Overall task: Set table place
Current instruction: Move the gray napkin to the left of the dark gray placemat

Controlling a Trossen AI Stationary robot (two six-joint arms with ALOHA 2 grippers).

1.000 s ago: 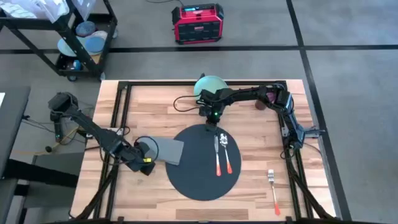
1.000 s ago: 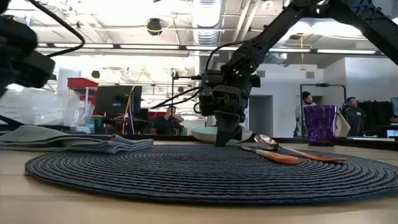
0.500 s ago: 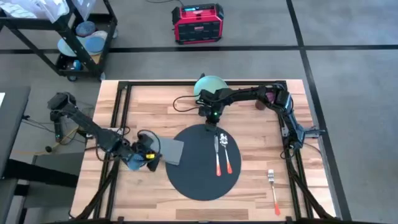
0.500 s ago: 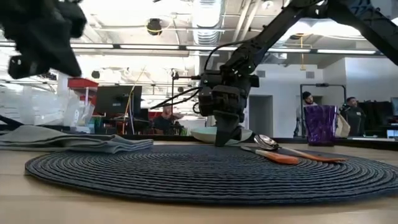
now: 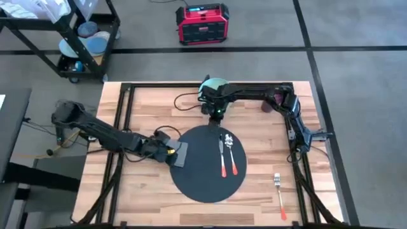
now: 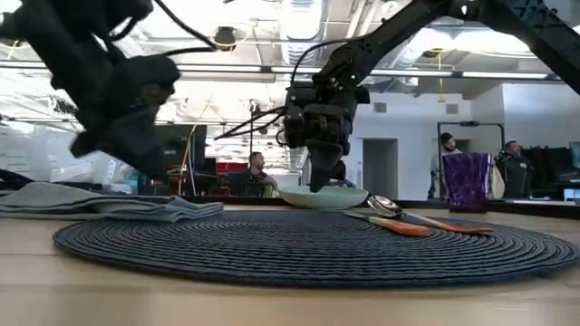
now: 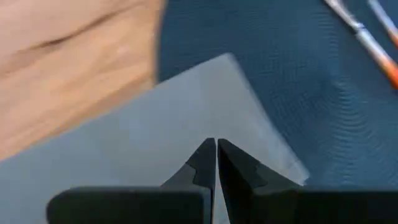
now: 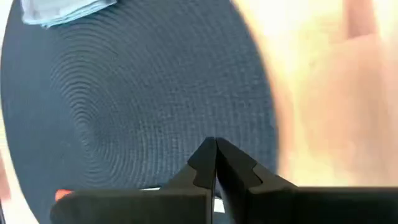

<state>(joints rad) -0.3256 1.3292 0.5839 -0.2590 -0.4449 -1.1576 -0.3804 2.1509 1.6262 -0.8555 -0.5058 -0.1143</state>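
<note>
Fork [image 5: 279,191] near table [image 5: 146,194] front edge, right | placemat [image 5: 202,175] at table centre, knife and spoon [image 5: 227,156] on it | left gripper [image 5: 170,152] fingers together, empty, over napkin [image 7: 155,143] at placemat's left rim | right gripper [image 5: 215,115] pinched closed, empty, between placemat and plate [image 5: 215,84]

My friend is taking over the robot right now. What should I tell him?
Left claw: shut, empty, over the napkin at the mat's left edge.
Right claw: shut, empty, near the green plate at the table's far side.
Done: mat is down, with knife and spoon lying on it.
Left: plate is not yet on the mat, fork lies on bare wood at the right, purple cup stands at the far right, napkin partly overlaps the mat.
</note>
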